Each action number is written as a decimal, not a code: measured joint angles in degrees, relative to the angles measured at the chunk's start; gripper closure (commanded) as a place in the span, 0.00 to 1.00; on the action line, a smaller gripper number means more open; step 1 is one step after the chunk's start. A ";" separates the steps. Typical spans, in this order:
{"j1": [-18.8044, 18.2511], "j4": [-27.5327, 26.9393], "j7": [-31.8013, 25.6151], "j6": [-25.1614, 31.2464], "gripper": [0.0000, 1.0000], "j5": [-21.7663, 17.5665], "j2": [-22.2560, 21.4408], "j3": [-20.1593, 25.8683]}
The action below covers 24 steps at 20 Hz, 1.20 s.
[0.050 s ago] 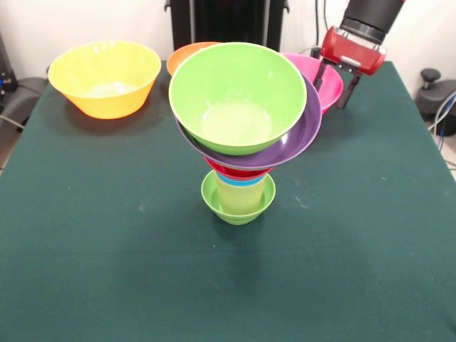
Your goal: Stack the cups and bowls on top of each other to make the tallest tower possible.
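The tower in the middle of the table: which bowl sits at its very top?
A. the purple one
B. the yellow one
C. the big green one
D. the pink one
C: the big green bowl crowns the tower, resting in the wide purple bowl, while the yellow bowl and pink bowl stand apart on the table.

i see the tower at the middle of the green table: small lime-green bowl at its base, pale yellow cup, blue and red rims, purple bowl, then the large green bowl tilted on top. behind the tower sit the orange bowl and pink bowl; the yellow bowl is well apart. my gripper straddles the pink bowl's rim.
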 measured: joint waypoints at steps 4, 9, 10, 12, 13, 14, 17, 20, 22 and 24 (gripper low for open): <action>0.24 0.01 0.00 0.00 0.00 0.41 0.00 0.00; 0.30 0.01 0.00 0.00 0.00 1.51 0.00 -0.02; 0.32 0.01 0.00 0.00 0.00 1.70 0.00 -0.02; 0.44 0.01 0.00 0.00 0.00 2.25 0.00 -0.02; 0.57 0.01 0.00 0.00 0.00 2.59 0.01 -0.04; 0.60 0.01 0.00 0.00 0.00 2.68 0.00 -0.05; 0.97 0.01 0.00 -0.02 1.00 3.52 0.00 -0.04; 1.06 0.01 0.00 0.41 1.00 4.08 0.00 -0.06; 1.05 0.01 0.00 0.70 1.00 4.13 0.00 -0.05; 1.06 0.01 0.00 0.85 1.00 4.13 -0.01 -0.06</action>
